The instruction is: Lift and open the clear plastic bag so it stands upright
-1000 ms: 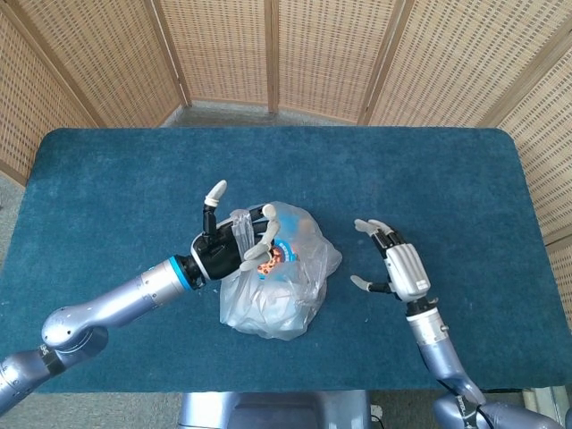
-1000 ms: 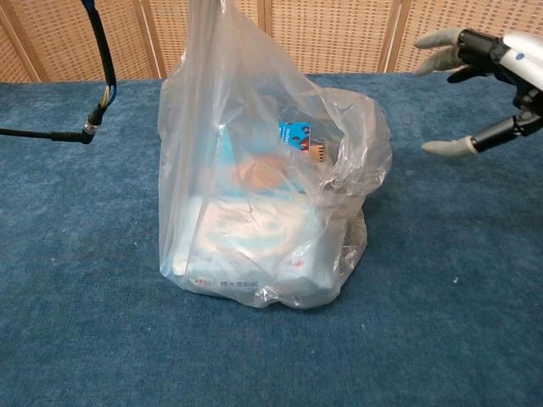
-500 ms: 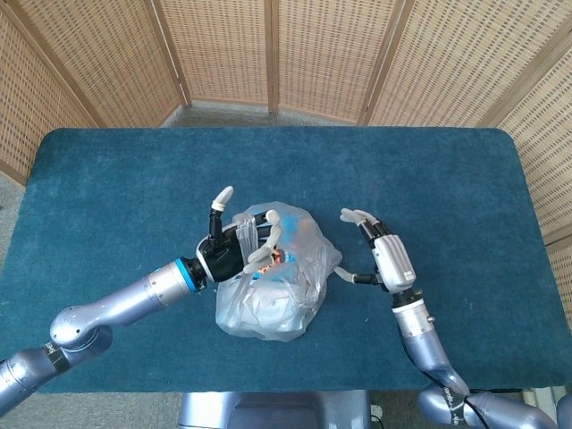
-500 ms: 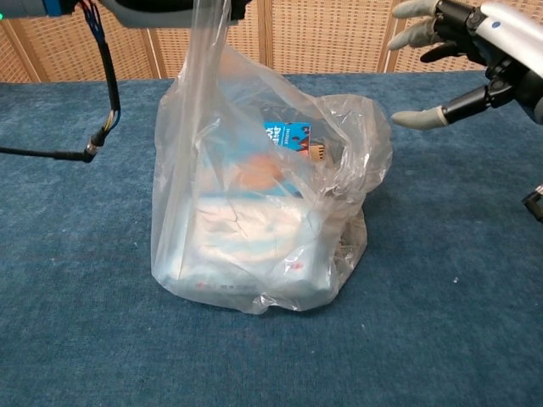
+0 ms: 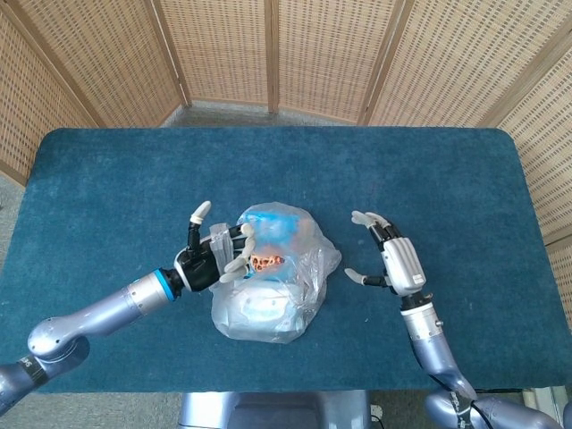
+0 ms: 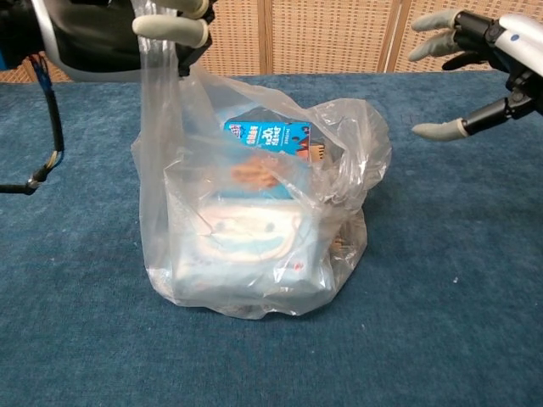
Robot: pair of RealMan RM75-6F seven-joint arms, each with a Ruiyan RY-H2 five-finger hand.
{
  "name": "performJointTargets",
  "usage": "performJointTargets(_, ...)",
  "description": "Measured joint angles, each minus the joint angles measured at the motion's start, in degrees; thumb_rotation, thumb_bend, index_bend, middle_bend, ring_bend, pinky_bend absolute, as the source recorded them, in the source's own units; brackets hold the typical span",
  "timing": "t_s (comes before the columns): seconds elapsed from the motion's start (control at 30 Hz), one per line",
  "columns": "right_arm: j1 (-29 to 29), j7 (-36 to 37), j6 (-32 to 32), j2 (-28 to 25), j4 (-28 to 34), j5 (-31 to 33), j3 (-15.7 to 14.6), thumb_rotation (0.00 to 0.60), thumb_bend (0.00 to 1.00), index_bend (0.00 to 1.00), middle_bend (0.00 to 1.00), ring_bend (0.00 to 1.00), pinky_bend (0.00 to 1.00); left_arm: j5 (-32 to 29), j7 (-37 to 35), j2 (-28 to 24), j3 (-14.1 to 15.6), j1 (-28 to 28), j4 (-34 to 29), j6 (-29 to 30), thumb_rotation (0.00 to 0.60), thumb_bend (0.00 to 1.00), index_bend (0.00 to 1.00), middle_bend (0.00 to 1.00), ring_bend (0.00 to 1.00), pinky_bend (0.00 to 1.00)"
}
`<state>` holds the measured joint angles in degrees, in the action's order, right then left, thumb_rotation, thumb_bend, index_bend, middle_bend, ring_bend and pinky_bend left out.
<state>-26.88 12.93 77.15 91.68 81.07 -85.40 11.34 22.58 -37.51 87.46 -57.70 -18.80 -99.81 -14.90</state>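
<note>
We take the clear, crumpled plastic bag (image 6: 254,212) as our landmark; it sits on the dark blue carpeted table (image 5: 107,179), near the middle, and inside it we see a pale packet and a small blue printed box (image 6: 270,136). To the left of the bag, the left hand (image 5: 210,256) reaches in from the side and grips the left edge of the bag's mouth, with its fingers (image 6: 170,30) curled over a strip of film pulled up above the bag. We judge that it holds the film high so that this side stands up and the mouth can be spread. The right side of the bag is slack and folded inward. To the right of the bag, near but not touching it, the right hand (image 5: 391,259) hovers with fingers spread wide and holds nothing; we think it is placed there to take the slack side next
</note>
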Motion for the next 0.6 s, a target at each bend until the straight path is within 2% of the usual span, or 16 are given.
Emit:
performJointTargets(0.23,0.38,-1.35,0.15,0.04,-0.92,-1.51,-1.84,0.600,0.09,0.12,0.23,0.14,0.15,-0.09,0.75,-1.04,-0.42,2.29,-0.52,-1.25,0.000,0.18,0.47,0.61,0.80,0.87)
performJointTargets(0.6,1.31,-2.02,0.14,-1.21,-2.04,-2.74,-4.01,0.598,0.09,0.11,0.22,0.14,0.14,-0.49,1.31,-1.09,-1.50,2.58,-1.04,-1.62,0.000,0.18,0.47,0.61,0.80,0.87)
